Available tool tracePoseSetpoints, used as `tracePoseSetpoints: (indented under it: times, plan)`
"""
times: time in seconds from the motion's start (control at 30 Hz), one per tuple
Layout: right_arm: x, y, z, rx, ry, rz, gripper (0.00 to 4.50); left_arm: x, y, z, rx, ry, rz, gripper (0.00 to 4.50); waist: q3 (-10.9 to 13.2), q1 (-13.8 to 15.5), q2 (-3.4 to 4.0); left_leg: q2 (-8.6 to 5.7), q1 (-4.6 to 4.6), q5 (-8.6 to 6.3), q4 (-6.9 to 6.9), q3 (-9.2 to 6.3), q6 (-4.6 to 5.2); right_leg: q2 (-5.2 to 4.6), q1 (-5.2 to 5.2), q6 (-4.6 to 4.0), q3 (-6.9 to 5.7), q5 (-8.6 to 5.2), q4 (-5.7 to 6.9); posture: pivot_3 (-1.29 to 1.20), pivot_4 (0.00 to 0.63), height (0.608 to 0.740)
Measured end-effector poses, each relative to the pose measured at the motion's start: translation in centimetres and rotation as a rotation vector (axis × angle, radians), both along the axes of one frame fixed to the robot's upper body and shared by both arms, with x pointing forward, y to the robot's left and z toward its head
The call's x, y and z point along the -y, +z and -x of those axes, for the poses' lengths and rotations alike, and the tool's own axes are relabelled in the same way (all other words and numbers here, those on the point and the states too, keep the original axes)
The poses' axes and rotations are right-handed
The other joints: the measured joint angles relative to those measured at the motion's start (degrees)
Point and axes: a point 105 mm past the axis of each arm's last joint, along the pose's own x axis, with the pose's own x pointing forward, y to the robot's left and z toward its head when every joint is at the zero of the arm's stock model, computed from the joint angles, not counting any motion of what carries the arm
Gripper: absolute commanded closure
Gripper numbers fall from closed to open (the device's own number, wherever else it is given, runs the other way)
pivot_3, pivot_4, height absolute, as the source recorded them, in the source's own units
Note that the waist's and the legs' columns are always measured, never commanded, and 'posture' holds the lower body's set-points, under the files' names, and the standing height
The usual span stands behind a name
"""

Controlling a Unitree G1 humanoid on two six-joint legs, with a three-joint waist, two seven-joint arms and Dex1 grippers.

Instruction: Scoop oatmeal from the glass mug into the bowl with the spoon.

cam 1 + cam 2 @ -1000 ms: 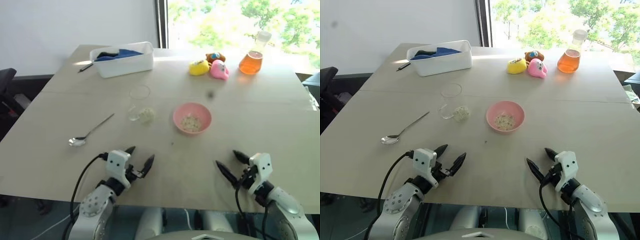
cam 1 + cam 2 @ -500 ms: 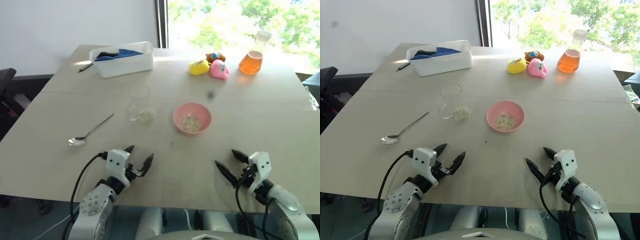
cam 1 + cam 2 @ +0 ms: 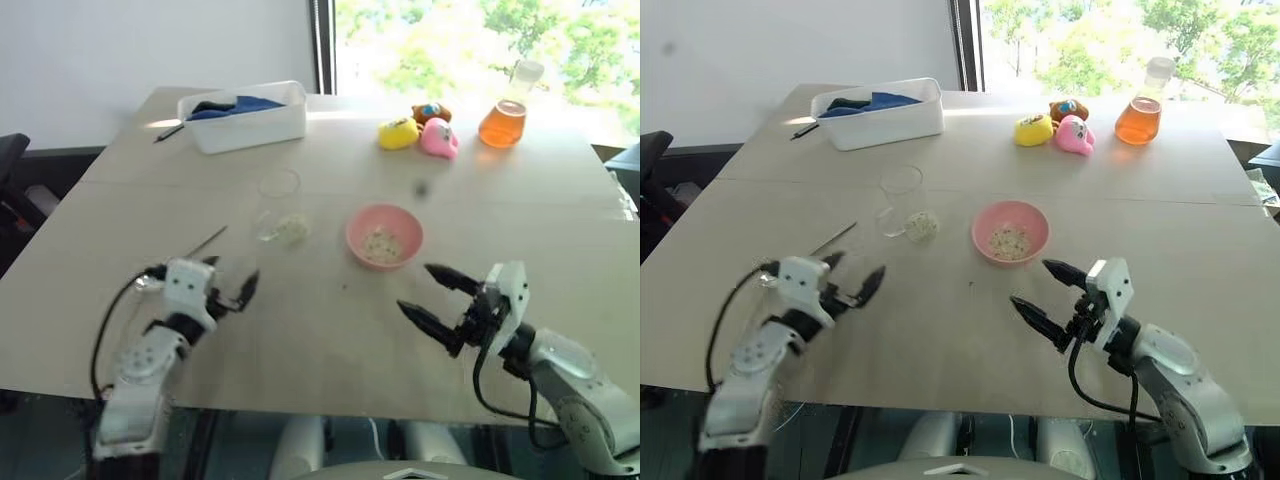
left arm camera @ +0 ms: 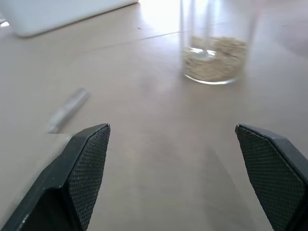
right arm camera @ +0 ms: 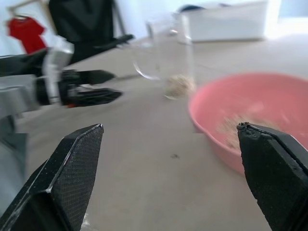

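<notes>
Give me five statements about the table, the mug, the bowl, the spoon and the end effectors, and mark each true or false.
1. The pink bowl already holds some oatmeal. True.
2. The glass mug lies tipped on its side. False: it stands upright, with flakes at its bottom.
3. The left end effector is shut on the spoon. False: its fingers are open and hold nothing; the spoon lies on the table.
4. The right end effector is open and empty. True.
5. The flask of orange liquid stands beside the white tub. False: it stands at the far right, the tub at the far left.
</notes>
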Motion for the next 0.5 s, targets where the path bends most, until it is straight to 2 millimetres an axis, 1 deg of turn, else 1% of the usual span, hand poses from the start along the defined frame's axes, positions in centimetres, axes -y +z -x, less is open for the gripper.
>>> tracePoseSetpoints:
  times: [0.1, 0.13, 0.17, 0.2, 0.27, 0.4, 0.5]
  plan:
    - [-0.9, 2.3, 0.4, 0.029, 0.104, 0.002, 0.0, -2.6, 1.5, -1.6, -0.055, 0.033, -0.074, 0.19, 0.1, -0.1, -0.21, 0.0, -0.12, 0.0, 0.03, 0.0, 0.0, 0.03, -0.12, 0.01, -0.08, 0.01, 0.0, 0.0, 0.15, 0.74]
    - [-0.9, 3.0, 0.4, 0.045, 0.123, 0.004, 0.0, -3.4, 1.8, -1.9, -0.076, 0.04, -0.095, 0.19, 0.1, -0.1, -0.21, 0.0, -0.15, 0.0, 0.03, 0.04, 0.0, 0.02, -0.17, 0.01, -0.11, 0.01, -0.01, 0.0, 0.15, 0.74]
    - [-0.7, 3.2, 0.4, 0.048, 0.134, 0.019, 0.0, -4.0, 1.8, -2.1, -0.098, 0.048, -0.107, 0.19, 0.1, -0.1, -0.21, 0.0, -0.19, 0.0, 0.02, 0.05, 0.0, 0.01, -0.19, 0.02, -0.12, 0.0, -0.05, 0.0, 0.15, 0.74]
    - [-0.5, 3.2, 0.4, 0.045, 0.141, 0.031, 0.0, -4.4, 1.6, -2.2, -0.119, 0.051, -0.112, 0.19, 0.1, -0.1, -0.21, 0.0, -0.26, 0.0, 0.02, 0.05, 0.0, 0.01, -0.24, 0.02, -0.12, 0.0, -0.05, 0.0, 0.15, 0.74]
    - [0.5, 2.4, 0.0, 0.021, 0.13, 0.067, 0.0, -5.2, 0.3, -2.4, -0.205, 0.057, -0.126, 0.19, 0.1, 0.0, -0.22, 0.0, -0.66, 0.01, 0.07, 0.01, -0.02, 0.01, -0.56, 0.02, -0.11, 0.01, -0.05, 0.0, 0.15, 0.74]
    - [1.6, 0.9, -0.3, -0.016, 0.102, 0.117, 0.0, -5.2, 0.5, -2.8, -0.228, 0.033, -0.136, 0.19, 0.1, 0.3, -0.21, 0.0, -0.69, 0.01, 0.08, 0.01, -0.02, -0.03, -0.57, 0.02, -0.06, 0.01, -0.05, 0.0, 0.15, 0.74]
    - [2.0, 0.4, 0.0, -0.03, 0.101, 0.118, 0.0, -5.4, 0.4, -2.9, -0.266, 0.021, -0.15, 0.19, 0.1, 0.3, -0.19, 0.02, -0.61, 0.01, 0.09, 0.02, -0.01, -0.02, -0.55, 0.02, -0.03, 0.01, 0.04, 0.0, 0.15, 0.74]
